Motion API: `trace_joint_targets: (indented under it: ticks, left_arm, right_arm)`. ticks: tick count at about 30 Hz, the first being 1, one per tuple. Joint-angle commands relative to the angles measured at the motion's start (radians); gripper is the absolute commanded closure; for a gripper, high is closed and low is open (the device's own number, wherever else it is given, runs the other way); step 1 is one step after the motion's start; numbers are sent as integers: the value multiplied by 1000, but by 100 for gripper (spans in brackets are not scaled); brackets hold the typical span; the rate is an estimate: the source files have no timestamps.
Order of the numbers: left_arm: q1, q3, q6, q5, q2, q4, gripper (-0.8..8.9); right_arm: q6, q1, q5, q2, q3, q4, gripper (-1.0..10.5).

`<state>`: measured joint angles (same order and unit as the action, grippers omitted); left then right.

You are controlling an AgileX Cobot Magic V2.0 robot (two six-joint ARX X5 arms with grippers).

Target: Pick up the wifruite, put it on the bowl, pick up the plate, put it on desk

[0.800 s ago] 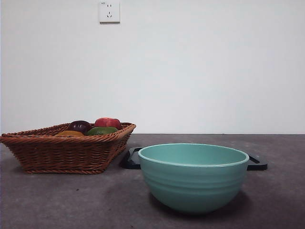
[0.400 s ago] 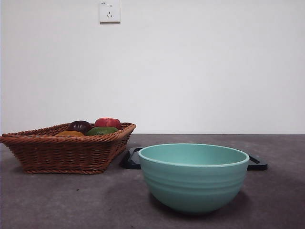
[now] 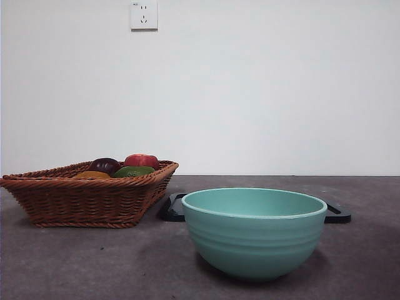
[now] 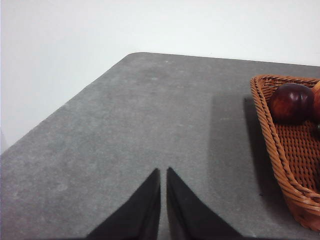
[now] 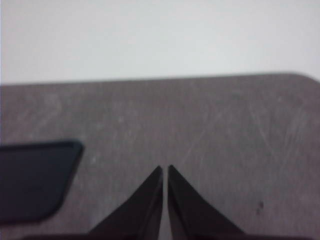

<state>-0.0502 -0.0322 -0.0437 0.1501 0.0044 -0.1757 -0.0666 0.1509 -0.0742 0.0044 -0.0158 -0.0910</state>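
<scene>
At lower centre our bowl [image 3: 254,231] waits empty; both jaws clenched, we must reach the basket [image 3: 87,194] fruit.

The bowl [image 3: 254,231] sits on the desk [image 3: 75,262], close to the front camera. Take the bowl as the middle spot. The basket [image 3: 87,197] is to its left and a bit farther back, and the two do not touch. Inside the basket lie a few fruits [image 3: 122,166] (they peek over its rim, packed close together). The tray [image 3: 337,214] lies flat on the desk right behind the bowl, and its ends stick out past the bowl on both sides. The tray's left end comes just beside the basket's near corner. A wall socket [image 3: 143,15] is on the wall far behind the bowl, high up and to its left, above the basket.
</scene>
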Motion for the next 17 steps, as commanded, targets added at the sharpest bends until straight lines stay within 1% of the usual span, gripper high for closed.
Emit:
trace_joint_targets:
  ticks: [1, 2, 4, 17]
  left_arm:
    - [-2, 20, -6, -3, -1, -8, 795]
    - [-2, 20, -6, -3, -1, -8, 795]
    - [-2, 20, -6, -3, -1, -8, 795]
    - [-2, 20, -6, -3, -1, -8, 795]
  right_arm:
    - [7, 2, 4, -1, 5, -69, 940]
    - [6, 2, 3, -1, 5, -90, 940]
    - [-26, 2, 1, -1, 4, -82, 940]
    - [-26, 2, -3, -1, 3, -67, 940]
